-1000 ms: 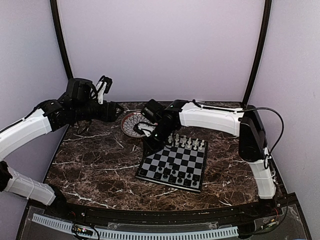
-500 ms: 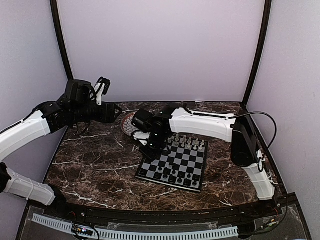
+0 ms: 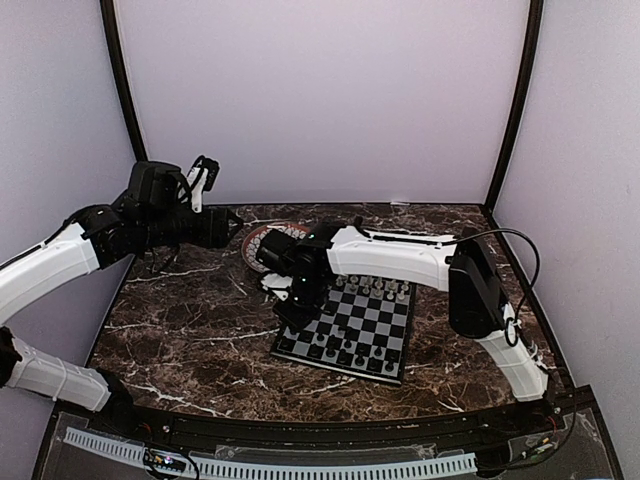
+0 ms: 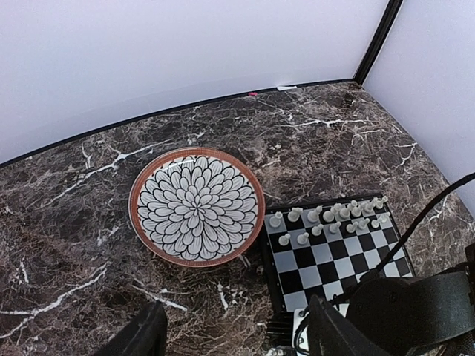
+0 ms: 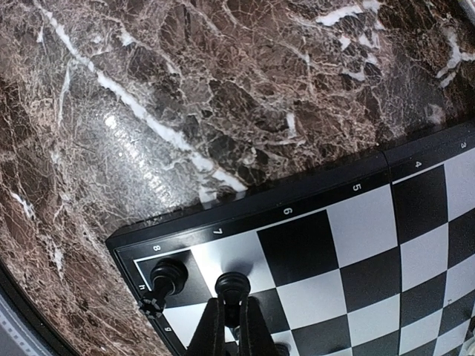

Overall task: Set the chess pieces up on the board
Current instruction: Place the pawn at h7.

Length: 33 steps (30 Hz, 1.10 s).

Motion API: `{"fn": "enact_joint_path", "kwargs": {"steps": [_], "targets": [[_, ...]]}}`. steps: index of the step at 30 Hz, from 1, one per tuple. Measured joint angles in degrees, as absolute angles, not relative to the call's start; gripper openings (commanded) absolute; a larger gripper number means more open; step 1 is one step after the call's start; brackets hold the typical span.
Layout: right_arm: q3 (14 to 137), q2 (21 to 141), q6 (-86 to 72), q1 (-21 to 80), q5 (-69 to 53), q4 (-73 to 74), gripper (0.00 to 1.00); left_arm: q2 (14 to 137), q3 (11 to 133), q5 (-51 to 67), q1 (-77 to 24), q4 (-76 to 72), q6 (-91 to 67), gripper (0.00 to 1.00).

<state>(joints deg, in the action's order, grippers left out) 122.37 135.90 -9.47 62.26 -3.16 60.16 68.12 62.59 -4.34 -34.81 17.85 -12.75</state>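
The board (image 3: pixel 375 322) lies right of the table's middle, with pale white chess pieces (image 3: pixel 376 287) along its far rows and black ones (image 3: pixel 335 350) along its near rows. My right gripper (image 5: pixel 231 315) is shut on a black pawn (image 5: pixel 231 284), low over the light square beside the black rook (image 5: pixel 169 276) in the board's corner. Whether the pawn rests on that square I cannot tell. In the top view the right gripper (image 3: pixel 293 310) is at the board's left edge. My left gripper (image 4: pixel 237 343) hangs open and empty, high above the bare marble left of the plate.
A round flower-patterned plate (image 3: pixel 262 245) with a brown rim lies just beyond the board's far-left corner, empty in the left wrist view (image 4: pixel 197 206). The right arm (image 3: pixel 400 255) stretches across above the board's far side. Walls close in the back and both sides.
The right arm has turned and lowered its gripper with the pawn at the board's left corner. The left arm has stayed put, still open.
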Motion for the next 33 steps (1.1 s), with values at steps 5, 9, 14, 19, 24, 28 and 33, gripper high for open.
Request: {"fn": "enact_joint_path", "kwargs": {"steps": [5,9,14,19,24,28,33], "targets": [[122.7,135.9,-9.5,62.3,-3.2,60.1,0.07,67.5,62.3,-4.6,-34.8,18.1,-12.8,0.67],[122.8,136.0,-9.4,62.3,-3.2,60.1,0.1,67.3,62.1,-4.8,-34.8,18.1,-12.8,0.67],[122.8,136.1,-9.3,62.3,-3.8,60.1,0.11,67.3,61.9,-4.9,-34.8,18.1,-12.9,0.67],[122.8,136.3,-9.3,62.3,-4.6,60.0,0.13,67.3,61.8,-5.0,-34.8,18.1,-13.0,0.67],[122.8,136.4,-9.2,62.3,-5.3,59.9,0.2,67.3,61.6,-4.9,-34.8,18.1,-13.2,0.67],[122.8,136.4,-9.4,62.3,-5.6,59.8,0.22,67.3,61.6,-4.9,-34.8,18.2,-13.3,0.67],[122.8,136.4,-9.5,62.3,-5.7,59.8,0.22,67.3,61.6,-4.5,-34.8,18.2,-13.3,0.66]]}}
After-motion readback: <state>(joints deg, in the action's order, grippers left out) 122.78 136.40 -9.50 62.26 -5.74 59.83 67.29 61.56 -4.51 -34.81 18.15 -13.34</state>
